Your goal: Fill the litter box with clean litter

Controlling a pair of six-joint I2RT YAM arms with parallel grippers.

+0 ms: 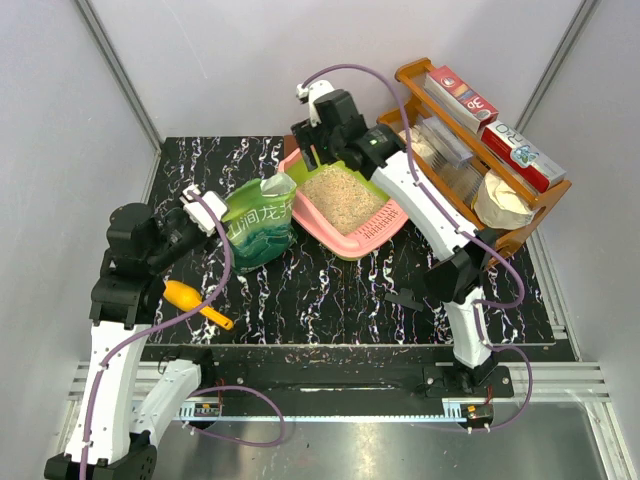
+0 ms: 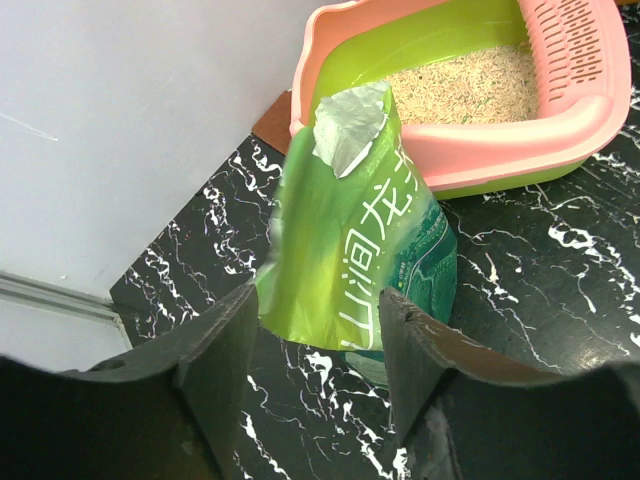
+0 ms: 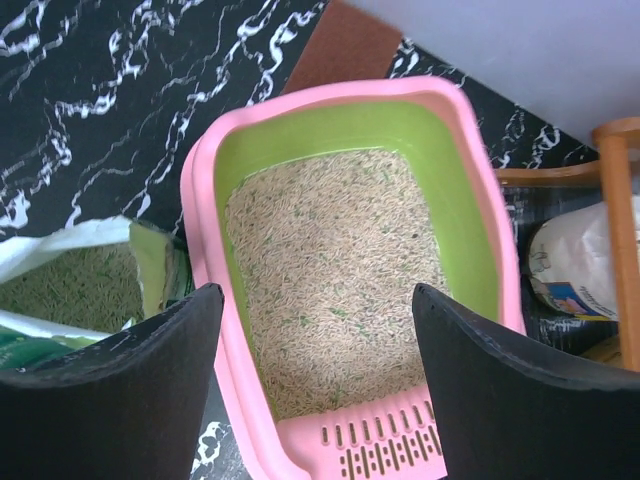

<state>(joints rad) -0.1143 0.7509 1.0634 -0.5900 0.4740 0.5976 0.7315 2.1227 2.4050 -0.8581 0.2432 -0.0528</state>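
The litter box (image 1: pixel 385 222) sits mid-table (image 1: pixel 330 300), its floor covered with clean litter (image 1: pixel 338 192). The green bag (image 1: pixel 258 225) stands touching its left side, mouth open. The left end effector (image 2: pixel 320 303) has its jaws partly apart around the bag's upper part, seemingly not pinching. I'd draw it straight back, since a nudge could tip the bag. The right end effector (image 3: pixel 318 295) hovers wide open and empty over the box. The scoop (image 1: pixel 195 302) lies near the left arm, and the wooden rack (image 1: pixel 520 200) crowds the right.
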